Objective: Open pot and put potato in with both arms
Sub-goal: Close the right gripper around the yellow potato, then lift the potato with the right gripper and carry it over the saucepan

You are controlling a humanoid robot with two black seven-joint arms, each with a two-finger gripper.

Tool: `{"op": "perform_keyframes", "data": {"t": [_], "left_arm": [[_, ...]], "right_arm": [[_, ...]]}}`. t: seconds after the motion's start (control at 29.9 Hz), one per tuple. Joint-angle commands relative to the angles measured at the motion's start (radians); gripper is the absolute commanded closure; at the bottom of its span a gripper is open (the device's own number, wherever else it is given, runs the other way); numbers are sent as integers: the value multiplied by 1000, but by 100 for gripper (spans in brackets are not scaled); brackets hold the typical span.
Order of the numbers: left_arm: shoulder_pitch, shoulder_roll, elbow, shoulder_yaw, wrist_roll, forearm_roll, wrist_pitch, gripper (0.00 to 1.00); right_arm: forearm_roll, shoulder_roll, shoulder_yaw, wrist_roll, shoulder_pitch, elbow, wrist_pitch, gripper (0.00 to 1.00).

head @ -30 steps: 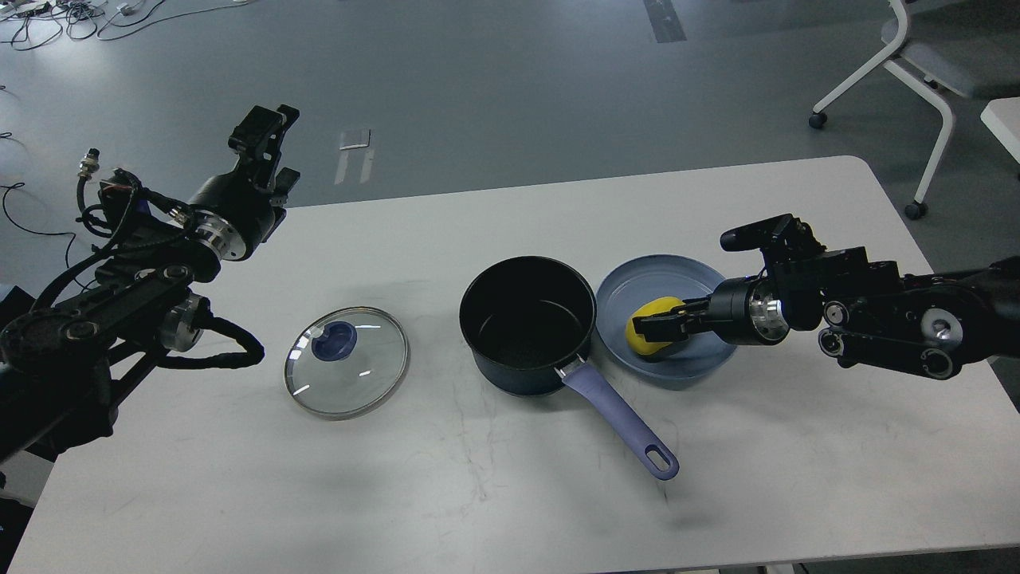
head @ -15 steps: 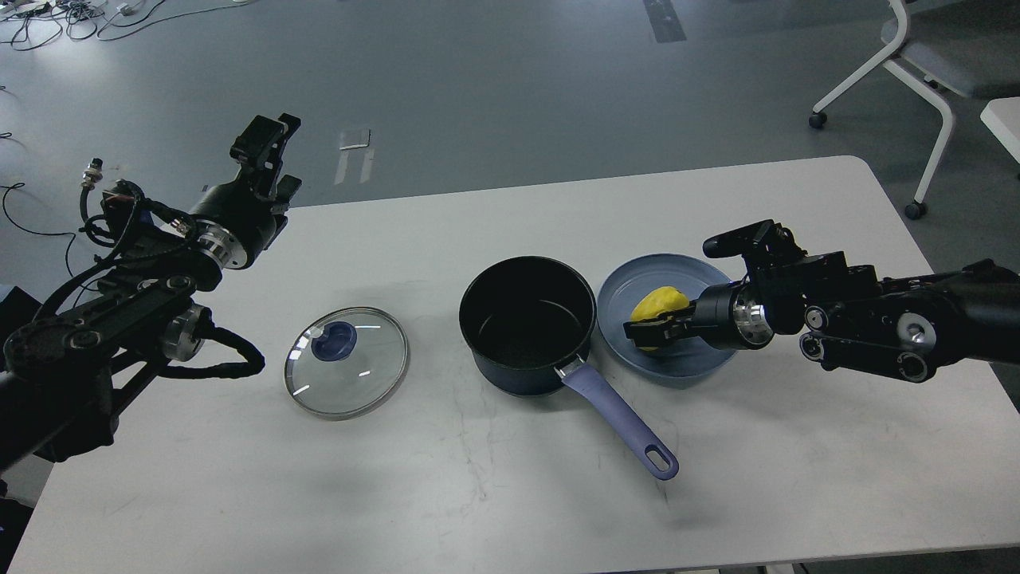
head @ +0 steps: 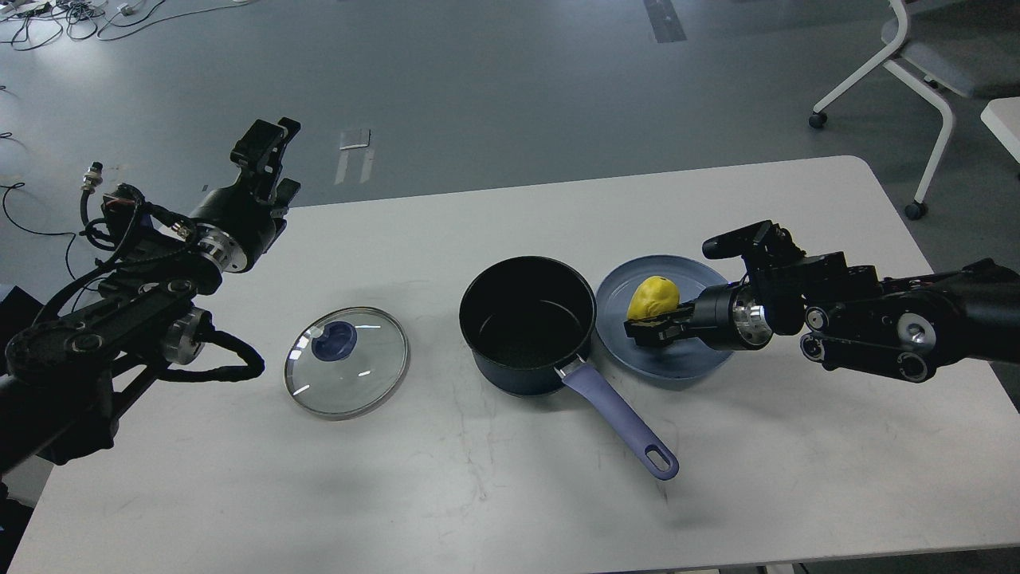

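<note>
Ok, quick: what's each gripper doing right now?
Left gripper: raised beyond the table's edge, holding nothing; open.
Right gripper: at the potato over the plate; grip cannot be told.

White table [head: 510,494]; lid [head: 347,361]; pot [head: 527,323]; apparently blue plate [head: 668,360]

The left arm comes in from the lower left, elbow bent, its wrist angled up and away. The left gripper [head: 267,155] is raised high and points outward; its jaws stand apart. The right arm reaches in level from the right edge. The right gripper [head: 647,328] points left, low, jaws close together.
</note>
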Motion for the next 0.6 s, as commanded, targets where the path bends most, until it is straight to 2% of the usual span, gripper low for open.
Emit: {"op": "perform_keyframes", "data": {"t": [0.0, 0.37, 0.53, 0.57], "left_arm": [[0, -4, 3, 0, 0, 0, 0, 2], [0, -7, 3, -1, 0, 14, 0, 2], [-1, -7, 3, -6, 0, 14, 0, 2], [-1, -7, 3, -6, 0, 14, 0, 2]], "right_arm": [[1, -6, 6, 10, 8, -1, -5, 70], [9, -84, 17, 43, 106, 31, -6, 71], [17, -54, 36, 44, 171, 34, -6, 71], [20, -17, 36, 44, 179, 33, -5, 71]]}}
